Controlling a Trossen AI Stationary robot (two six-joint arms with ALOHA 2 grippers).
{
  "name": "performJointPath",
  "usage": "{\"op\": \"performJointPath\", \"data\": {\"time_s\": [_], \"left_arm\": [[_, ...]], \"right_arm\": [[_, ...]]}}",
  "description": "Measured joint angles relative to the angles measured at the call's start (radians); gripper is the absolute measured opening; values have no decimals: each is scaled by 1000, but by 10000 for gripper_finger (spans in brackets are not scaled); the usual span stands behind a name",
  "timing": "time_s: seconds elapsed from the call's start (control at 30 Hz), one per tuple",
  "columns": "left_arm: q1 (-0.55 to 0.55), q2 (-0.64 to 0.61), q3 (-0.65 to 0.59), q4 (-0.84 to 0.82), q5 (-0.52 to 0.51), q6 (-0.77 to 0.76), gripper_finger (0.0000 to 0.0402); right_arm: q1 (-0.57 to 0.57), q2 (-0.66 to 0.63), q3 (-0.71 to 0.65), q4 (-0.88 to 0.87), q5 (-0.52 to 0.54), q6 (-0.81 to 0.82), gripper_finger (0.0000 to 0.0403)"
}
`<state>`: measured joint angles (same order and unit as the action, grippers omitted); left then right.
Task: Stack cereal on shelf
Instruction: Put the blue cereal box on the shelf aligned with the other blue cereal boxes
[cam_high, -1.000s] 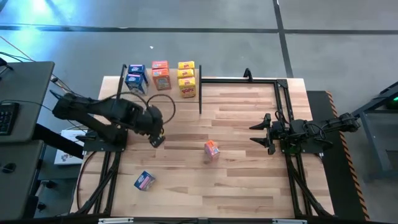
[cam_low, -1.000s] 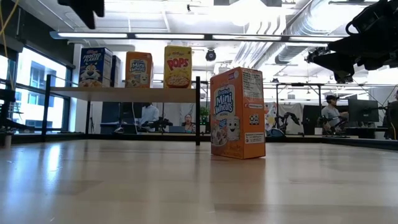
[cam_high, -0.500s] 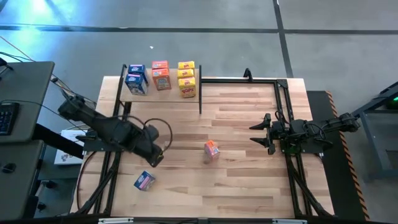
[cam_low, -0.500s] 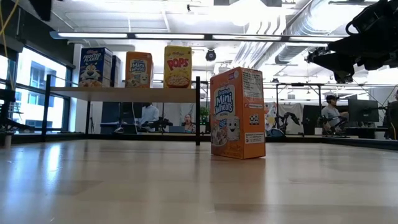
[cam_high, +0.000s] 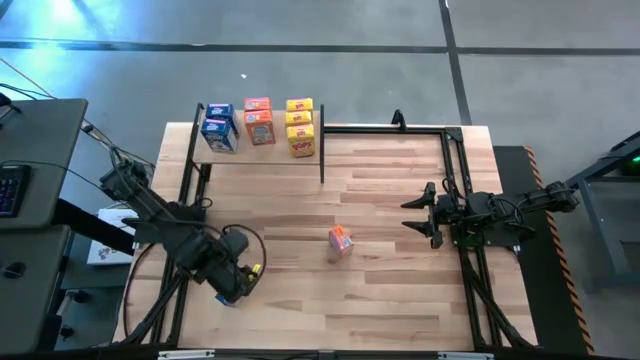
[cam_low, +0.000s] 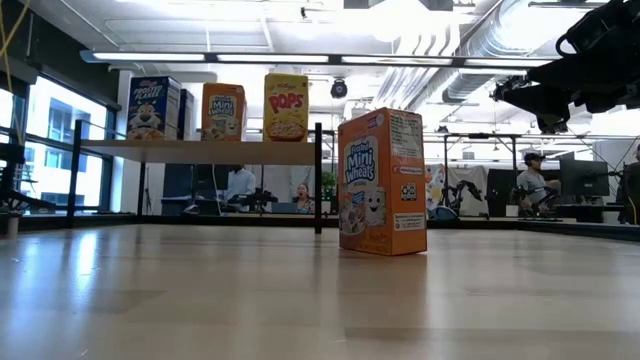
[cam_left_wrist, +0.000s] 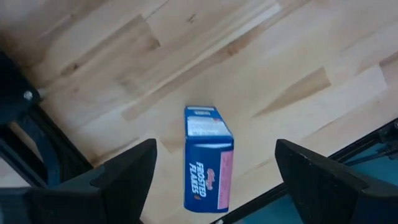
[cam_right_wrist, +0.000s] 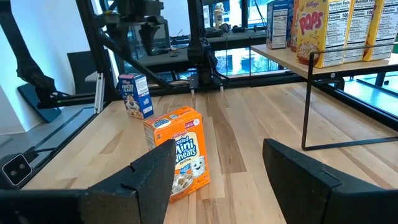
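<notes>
- Near the table's front-left corner, the left gripper (cam_high: 236, 280) hangs with dark fingers spread wide, empty, over a blue rectangular cardboard cereal box (cam_left_wrist: 208, 157) standing upright on the planked wooden tabletop (cam_high: 390, 290).
- At the back left, the flat light-wood shelf (cam_high: 255, 152) on thin black posts carries blue, orange and yellow boxes.
- Mid-table, an orange box (cam_high: 341, 240) stands upright.
- Right of it, the right gripper (cam_high: 418, 213) hovers half-open, holding nothing.

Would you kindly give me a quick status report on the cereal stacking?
Left end effector open above blue cereal box, not gripping. Right end effector idle, right side. Orange cereal box mid-table; shelf holds several boxes. Nothing blocking.
</notes>
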<state>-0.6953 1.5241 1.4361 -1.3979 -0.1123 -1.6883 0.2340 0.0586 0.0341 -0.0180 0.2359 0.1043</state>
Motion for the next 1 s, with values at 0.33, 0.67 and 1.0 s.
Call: {"op": "performJointPath", "data": {"time_s": [0.33,0.67,1.0], "left_arm": [[-63,66,0,35,35,-66,320],[-107,151,-1,25,56,-104,320],[-124,210,-1,22,57,-109,320]], "right_arm": [[0,0,0,0,0,0,234],[0,0,0,0,0,0,234],[0,0,0,0,0,0,234]]}}
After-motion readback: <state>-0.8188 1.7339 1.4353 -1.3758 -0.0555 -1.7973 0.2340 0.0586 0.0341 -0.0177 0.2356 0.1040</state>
